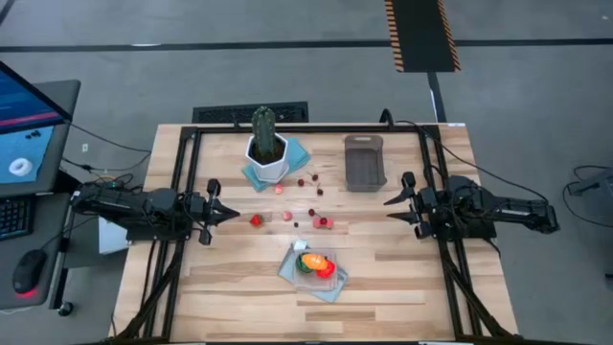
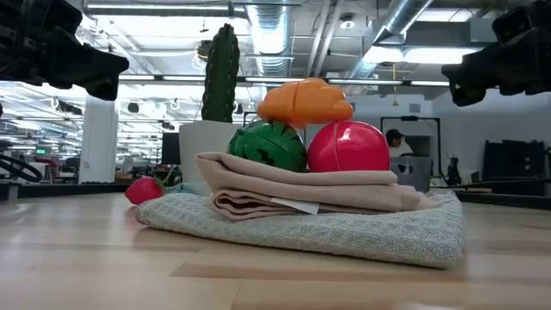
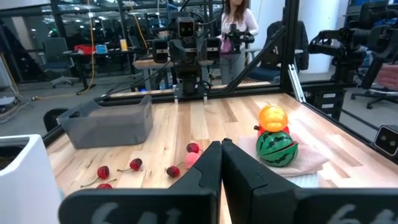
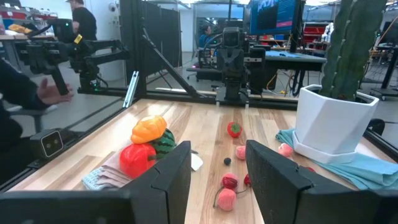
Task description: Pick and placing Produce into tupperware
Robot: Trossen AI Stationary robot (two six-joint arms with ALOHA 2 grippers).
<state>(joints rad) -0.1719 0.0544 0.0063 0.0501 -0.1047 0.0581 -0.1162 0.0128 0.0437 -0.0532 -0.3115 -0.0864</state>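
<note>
Produce (image 1: 315, 265) lies at 6 o'clock on the table (image 1: 230, 287), partly blurred; left gripper (image 1: 233, 215) is pressed together, right gripper (image 1: 391, 208) spread, holding nothing.

No text, label, brand or number can be read anywhere in these views. The monitor (image 1: 24, 120) off the table's edge at about 9 o'clock shows a blue and white screen whose content is too small to make out. The screen (image 4: 277, 14) far across the room glows with blue shapes that cannot be deciphered. The striped floor panel (image 1: 421, 35) at 12 o'clock bears only orange-and-black hazard stripes, no words.
</note>
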